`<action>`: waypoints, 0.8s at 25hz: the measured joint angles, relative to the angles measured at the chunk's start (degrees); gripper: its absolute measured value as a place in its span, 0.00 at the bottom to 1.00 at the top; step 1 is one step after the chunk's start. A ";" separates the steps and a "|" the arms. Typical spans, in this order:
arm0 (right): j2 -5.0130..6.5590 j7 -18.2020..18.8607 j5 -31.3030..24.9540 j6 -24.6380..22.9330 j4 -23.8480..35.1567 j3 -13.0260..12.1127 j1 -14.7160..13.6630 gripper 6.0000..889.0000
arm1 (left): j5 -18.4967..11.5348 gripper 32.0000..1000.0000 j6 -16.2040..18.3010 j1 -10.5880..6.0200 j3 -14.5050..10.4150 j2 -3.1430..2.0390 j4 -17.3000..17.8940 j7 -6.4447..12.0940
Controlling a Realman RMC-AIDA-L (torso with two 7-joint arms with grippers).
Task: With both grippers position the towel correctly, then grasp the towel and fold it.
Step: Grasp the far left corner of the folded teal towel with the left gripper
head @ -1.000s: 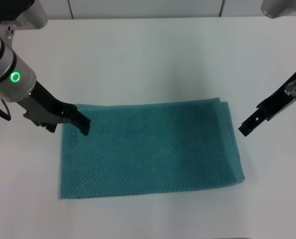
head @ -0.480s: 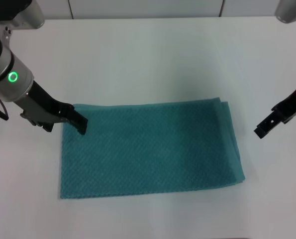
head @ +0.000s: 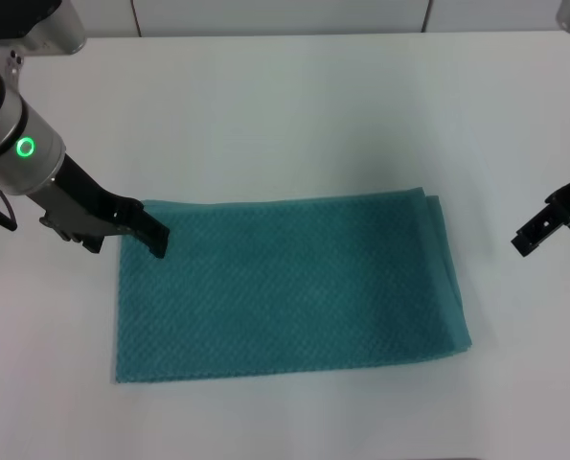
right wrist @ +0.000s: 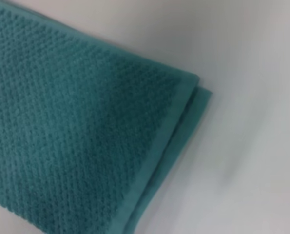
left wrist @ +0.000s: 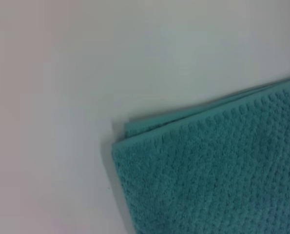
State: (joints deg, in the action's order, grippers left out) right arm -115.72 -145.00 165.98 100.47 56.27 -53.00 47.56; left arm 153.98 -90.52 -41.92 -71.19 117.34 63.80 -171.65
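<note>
The left end effector is hovering over the towel; the right end effector is hovering apart. Both are empty, and the left is open; I cannot tell whether the right is open or closed.

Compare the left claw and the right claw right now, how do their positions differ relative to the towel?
The left claw sits at the towel's far left corner, its tip over the cloth; the right claw hangs off to the towel's right side, apart from it, over bare table. The left arm shows a glowing green ring; the right arm shows only its black tip at the frame edge. Both are black, and neither holds the towel.
</note>
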 joint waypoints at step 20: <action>0.41 0.18 0.05 -1.41 -0.15 -0.26 0.05 0.97 | 0.10 0.91 5.04 -0.91 -0.06 0.05 -4.76 0.00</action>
State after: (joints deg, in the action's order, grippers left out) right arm -115.31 -144.82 166.03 99.07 56.12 -53.26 47.61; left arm 154.09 -85.48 -42.83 -71.25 117.38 59.04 -171.65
